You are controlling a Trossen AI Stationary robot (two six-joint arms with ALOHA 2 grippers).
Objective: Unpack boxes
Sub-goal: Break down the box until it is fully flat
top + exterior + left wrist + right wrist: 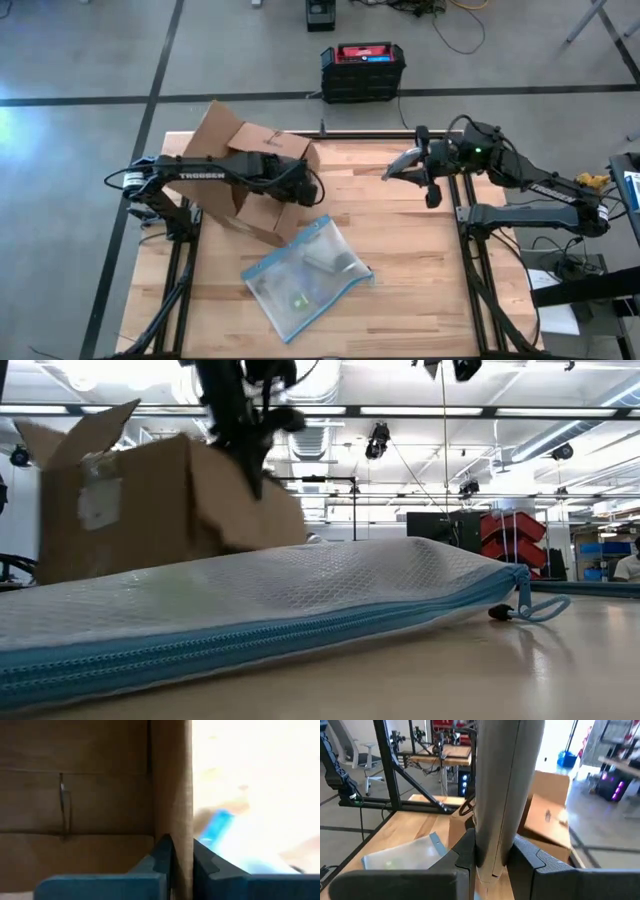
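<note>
The brown cardboard box (pixel 250 150) stands open on the table's left half, one flap (pixel 75 430) raised. My left gripper (pixel 312 190) reaches over it from the left and is shut on its right-hand wall. My right gripper (pixel 425 168) hovers over the table's far right, level and pointing toward the box, shut on a flat silver-grey packet (pixel 402 164). A clear zip pouch with blue edging (pixel 305 275) lies flat on the table in front of the box. My left gripper (pixel 181 845) pinches the box's side wall (pixel 172 805) at its upper edge, one finger inside the box and one outside. The fingers come from above, slanting steeply down. The box rests on the table. My right gripper (pixel 492 847) pinches the silver-grey packet (pixel 502 785) across its flat faces near one end. The fingers lie level, coming from the table's right side. The packet sticks out past the fingertips toward the box, clear of the table.
A black crate with a red top (pixel 362 65) sits on the floor beyond the table's far edge. The zip pouch (pixel 300 600) fills the near middle of the table. Bare wood (pixel 420 270) shows on the near right.
</note>
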